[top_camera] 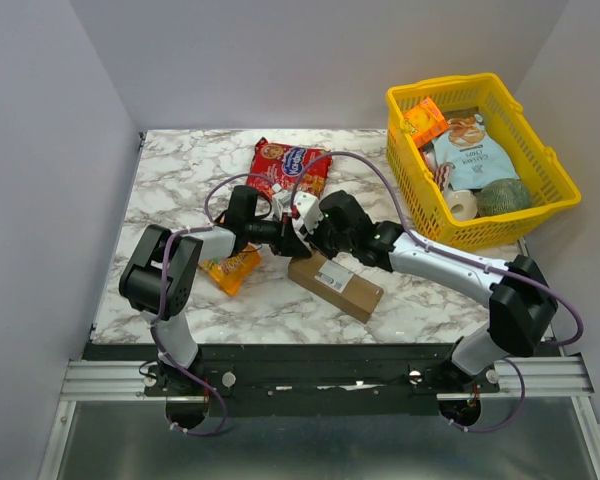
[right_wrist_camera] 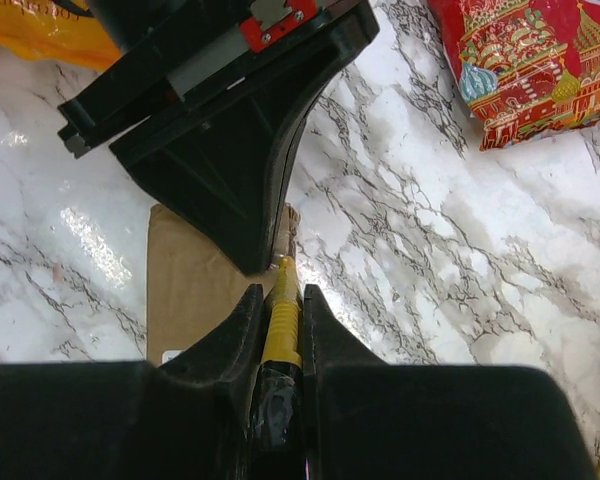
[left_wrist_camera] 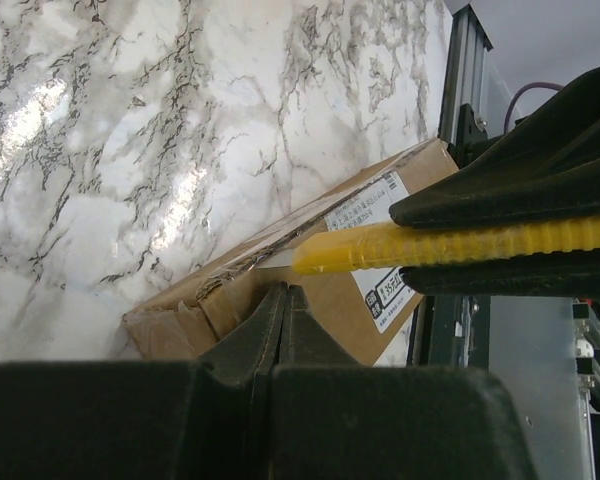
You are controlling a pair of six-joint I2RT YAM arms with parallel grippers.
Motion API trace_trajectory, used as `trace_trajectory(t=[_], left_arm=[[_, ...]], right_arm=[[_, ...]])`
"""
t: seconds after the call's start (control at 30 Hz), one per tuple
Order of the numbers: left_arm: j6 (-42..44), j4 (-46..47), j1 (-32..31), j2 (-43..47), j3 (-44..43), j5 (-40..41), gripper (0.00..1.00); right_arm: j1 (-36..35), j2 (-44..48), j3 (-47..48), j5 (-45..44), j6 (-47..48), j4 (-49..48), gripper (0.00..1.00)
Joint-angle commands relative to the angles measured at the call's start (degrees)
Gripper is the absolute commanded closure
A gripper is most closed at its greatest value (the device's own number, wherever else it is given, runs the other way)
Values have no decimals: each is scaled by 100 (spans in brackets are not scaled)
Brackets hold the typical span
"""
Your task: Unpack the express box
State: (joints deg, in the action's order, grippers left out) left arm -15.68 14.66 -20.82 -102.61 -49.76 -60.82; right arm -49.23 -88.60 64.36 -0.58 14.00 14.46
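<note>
The express box [top_camera: 335,285], a brown carton with a white label, lies flat on the marble table in front of both grippers. It also shows in the left wrist view [left_wrist_camera: 325,300], with a torn, crumpled near end, and in the right wrist view [right_wrist_camera: 185,290]. My left gripper [top_camera: 292,243] [left_wrist_camera: 285,292] is shut and empty, its tips at the box's top near that torn end. My right gripper [top_camera: 315,240] [right_wrist_camera: 280,292] is shut on a yellow ribbed cutter [right_wrist_camera: 282,325] [left_wrist_camera: 460,243], whose tip sits at the box's end edge, right beside my left fingers.
A red snack bag [top_camera: 290,168] [right_wrist_camera: 525,65] lies behind the grippers. An orange snack pack [top_camera: 230,268] lies under the left arm. A yellow plastic basket [top_camera: 555,195] full of goods stands at the back right. The table's front edge is close in front of the box.
</note>
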Motion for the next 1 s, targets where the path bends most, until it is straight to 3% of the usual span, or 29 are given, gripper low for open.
trace_trajectory(t=[0.0, 0.13, 0.33, 0.4, 0.5, 0.67, 0.77, 0.8, 0.9, 0.97], left_arm=[[566, -1096, -142, -479, 423, 1221, 100], [584, -1149, -177, -550, 370, 1204, 100], [706, -1263, -107, -392, 283, 1081, 100], [733, -1046, 16, 2, 300, 538, 100], [111, -10, 236, 925, 773, -182, 97], [-450, 405, 44, 1822, 1125, -493, 87], [-1661, 2114, -54, 1413, 1451, -466, 87], [-2675, 3382, -123, 1227, 1504, -466, 87], [-3815, 5232, -255, 331, 1452, -580, 90], [-4538, 5766, -265, -247, 1364, -546, 93]], right_arm=[[45, -412, 436, 22, -240, 514, 100], [45, -483, 718, 23, -21, 619, 100], [45, -238, 411, 188, 95, 1059, 100], [45, -141, 349, 190, -98, 1059, 99], [45, -219, 419, 190, -310, 919, 100], [45, -544, 744, 260, -380, 822, 100], [45, -685, 903, 260, -468, 795, 99], [45, -703, 929, 260, -477, 795, 100], [37, -738, 1035, 295, -468, 866, 100], [45, -721, 1044, 321, -416, 927, 99]])
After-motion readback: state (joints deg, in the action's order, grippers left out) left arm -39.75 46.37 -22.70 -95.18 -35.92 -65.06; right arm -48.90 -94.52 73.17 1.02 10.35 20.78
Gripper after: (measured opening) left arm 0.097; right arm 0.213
